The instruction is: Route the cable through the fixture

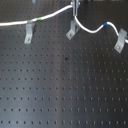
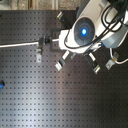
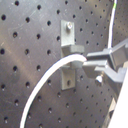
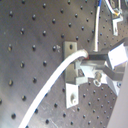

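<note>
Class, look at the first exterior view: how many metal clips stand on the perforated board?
3: a left clip by the cable's green band, a middle clip under the gripper, and a right clip. More may sit outside the frame.

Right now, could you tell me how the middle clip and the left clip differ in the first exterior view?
The middle clip sits right under the gripper, where the white cable bends sharply down to it; the left clip stands away from the gripper, and the cable's green band passes just above it. Both are silver-grey, leaning, on the black perforated board.

Black perforated board (image 1: pixel 65 95); three grey clips bolted on; white cable (image 1: pixel 55 15) across.
</note>
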Motion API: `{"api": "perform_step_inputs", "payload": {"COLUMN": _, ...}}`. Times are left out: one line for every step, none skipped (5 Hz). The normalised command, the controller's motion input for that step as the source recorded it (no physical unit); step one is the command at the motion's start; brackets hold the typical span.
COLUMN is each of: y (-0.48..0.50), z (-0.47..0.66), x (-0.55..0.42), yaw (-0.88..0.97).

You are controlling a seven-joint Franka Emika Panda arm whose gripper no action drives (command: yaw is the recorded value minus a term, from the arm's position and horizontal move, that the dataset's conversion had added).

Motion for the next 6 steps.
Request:
{"api": "perform_step_inputs", "payload": {"y": 0.252, "z": 0.06, "x": -0.256, "yaw": 0.00}}
{"api": "perform_step_inputs", "payload": {"y": 0.188, "z": 0.00, "x": 0.014, "yaw": 0.06}}
{"api": "perform_step_inputs", "payload": {"y": 0.014, "z": 0.00, "x": 0.192, "yaw": 0.21}}
{"api": "perform_step_inputs", "payload": {"y": -0.163, "z": 0.18, "x": 0.193, "yaw": 0.36}}
{"api": "perform_step_inputs", "payload": {"y": -0.145, "z": 0.24, "x": -0.209, "yaw": 0.13}}
{"api": "perform_step_inputs", "payload": {"y": 0.057, "z": 0.09, "x": -0.451, "yaw": -0.20}}
